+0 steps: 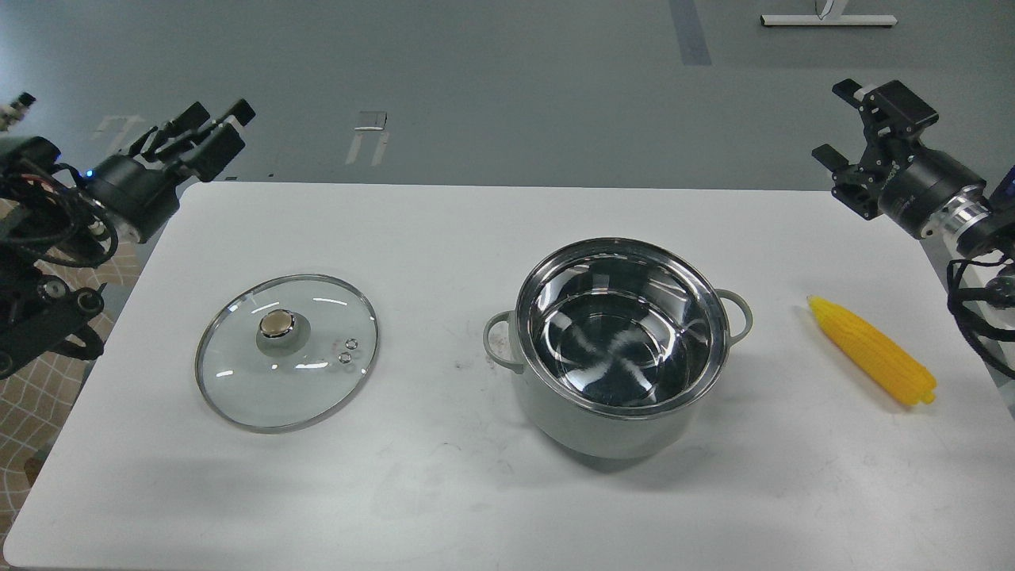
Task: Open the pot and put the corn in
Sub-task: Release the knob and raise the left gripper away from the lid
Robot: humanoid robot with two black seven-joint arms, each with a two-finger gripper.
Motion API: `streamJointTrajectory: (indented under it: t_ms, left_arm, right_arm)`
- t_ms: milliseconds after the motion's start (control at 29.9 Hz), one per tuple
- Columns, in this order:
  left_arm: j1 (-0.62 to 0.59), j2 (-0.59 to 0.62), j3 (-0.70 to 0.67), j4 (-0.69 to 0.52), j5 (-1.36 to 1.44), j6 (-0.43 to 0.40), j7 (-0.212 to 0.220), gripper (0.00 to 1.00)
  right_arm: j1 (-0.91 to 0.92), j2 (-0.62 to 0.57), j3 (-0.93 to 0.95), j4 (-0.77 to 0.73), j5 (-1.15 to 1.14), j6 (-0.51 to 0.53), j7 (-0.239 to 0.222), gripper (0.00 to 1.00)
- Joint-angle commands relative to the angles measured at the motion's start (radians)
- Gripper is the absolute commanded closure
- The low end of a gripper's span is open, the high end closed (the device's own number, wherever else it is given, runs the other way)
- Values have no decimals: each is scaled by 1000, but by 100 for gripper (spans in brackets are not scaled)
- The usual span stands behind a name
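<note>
The pale grey-green pot [604, 428] stands uncovered right of the table's middle, its shiny steel inside empty. The yellow corn [872, 351] lies on the table to the right of the pot, tip pointing to the far left. The glass lid [317, 388] with its gold knob [277, 323] lies flat on the table's left side. My left gripper [214, 127] is open and empty, raised over the table's far left corner, well away from the lid. My right gripper [833, 120] is open and empty, raised beyond the corn at the far right.
The white table [476, 230] carries the pot, lid and corn. A checked tan cloth [20, 444] hangs off the table's left side under my left arm. Grey floor lies beyond the far edge.
</note>
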Motion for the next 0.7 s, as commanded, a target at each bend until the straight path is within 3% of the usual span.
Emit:
streamJointTrajectory:
  t_ms: [0, 33, 167, 301, 670]
  left_arm:
    - [-69, -32, -4, 0, -293, -236, 0, 16]
    - [-69, -32, -4, 0, -294, -237, 0, 16]
    - [-80, -49, -7, 0, -533, -486, 0, 14]
    - [-69, -69, -21, -2, -694, -666, 0, 13]
    - [-66, -112, -24, -30, -834, -672, 0, 10]
  right_arm:
    - [6, -100, -7, 108, -232, 0, 0, 0]
    - [6, -101, -7, 108, -233, 0, 0, 0]
    - [-14, -173, -13, 218, -536, 0, 0, 0]
    - [-28, -217, -99, 278, -776, -9, 0, 0]
    - [-45, -260, -205, 245, -1149, -101, 0, 0]
